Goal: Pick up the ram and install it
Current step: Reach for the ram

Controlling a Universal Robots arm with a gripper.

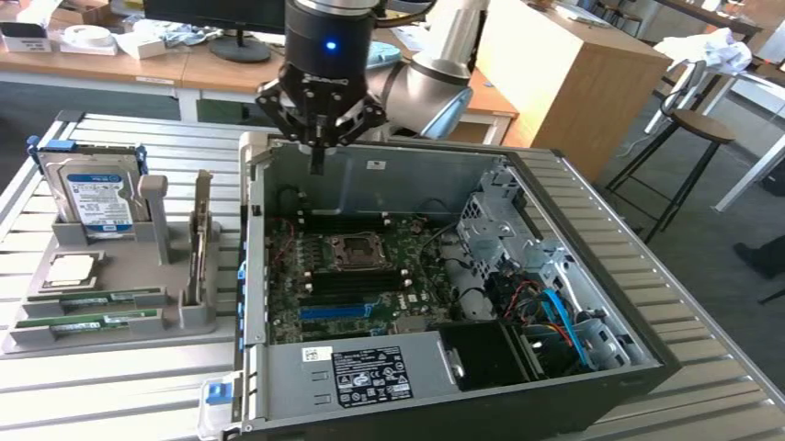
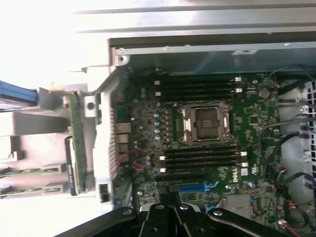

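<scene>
Two green ram sticks (image 1: 95, 299) (image 1: 92, 323) lie flat, side by side, in the grey holder tray (image 1: 73, 344) at the exterior view's left; the wrist view shows them too (image 2: 30, 171) (image 2: 29, 189). My gripper (image 1: 316, 163) hangs above the rear wall of the open computer case (image 1: 368, 175), well away from the sticks. Its black fingers (image 2: 159, 217) are pressed together with nothing between them. Below lies the motherboard (image 1: 322, 308) with its dark memory slots (image 2: 200, 160) on both sides of the processor socket (image 2: 205, 123).
The tray also carries an upright hard drive (image 1: 98, 197), an upright expansion card (image 1: 201, 239) and a processor chip (image 1: 72, 269). Cables and a drive cage (image 1: 540, 276) fill the case's right side. A stool (image 1: 699, 124) stands beyond the slatted table (image 1: 98, 404).
</scene>
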